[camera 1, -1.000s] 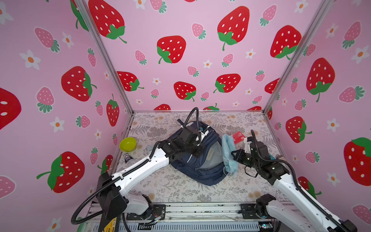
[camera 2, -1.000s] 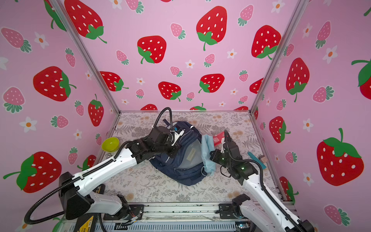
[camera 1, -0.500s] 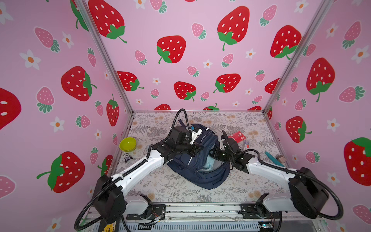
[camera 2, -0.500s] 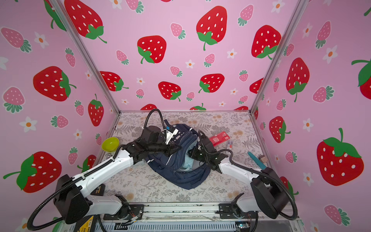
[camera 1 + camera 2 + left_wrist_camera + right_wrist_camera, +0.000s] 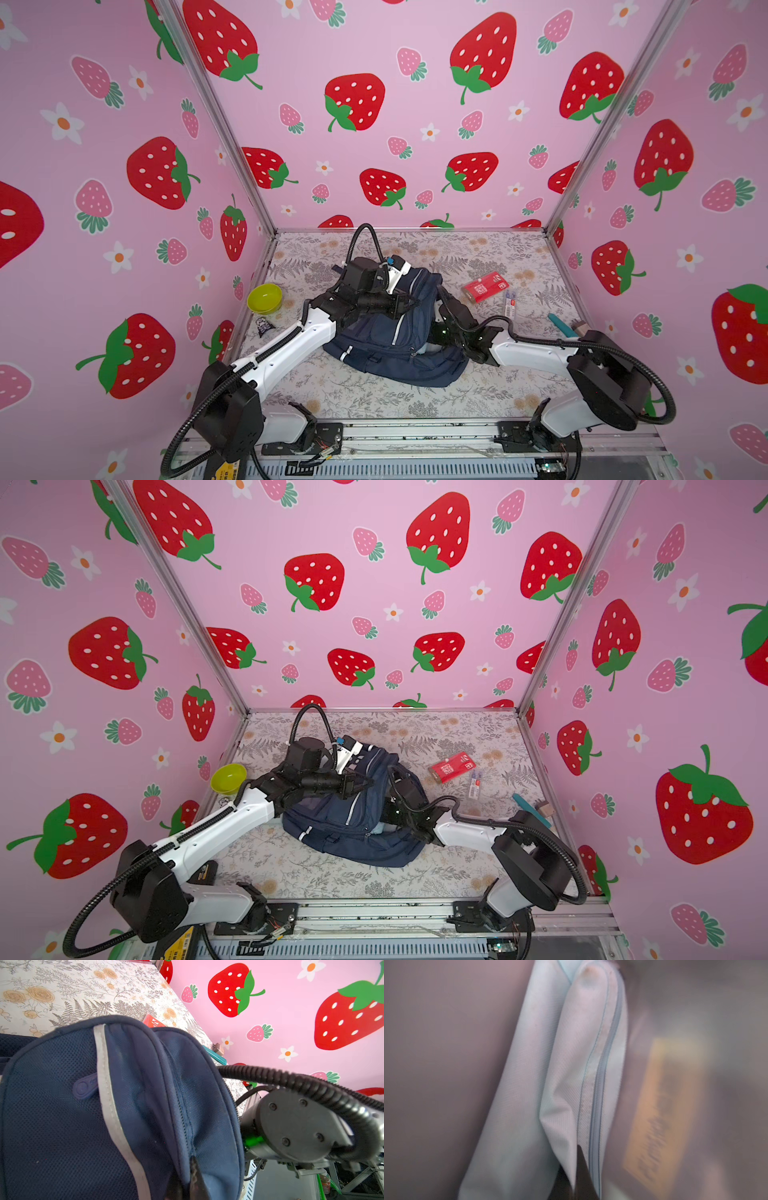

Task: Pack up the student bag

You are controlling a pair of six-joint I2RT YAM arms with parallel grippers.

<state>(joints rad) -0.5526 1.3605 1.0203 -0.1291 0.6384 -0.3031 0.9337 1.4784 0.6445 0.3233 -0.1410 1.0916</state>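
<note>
On the table (image 5: 374, 399), centre, student bag (image 5: 395, 332) lies w/ its main opening held up: left end effector (image 5: 187, 1183) clamped on the zip edge, right end effector (image 5: 572, 1180) pinched on a pale-blue zip pouch (image 5: 571, 1064) inside. If left's fabric grip slips, the mouth prob. collapses onto the right arm; pouch could snag (esp. on withdrawal). Green bowl (image 5: 264, 298) looks empty.
</note>
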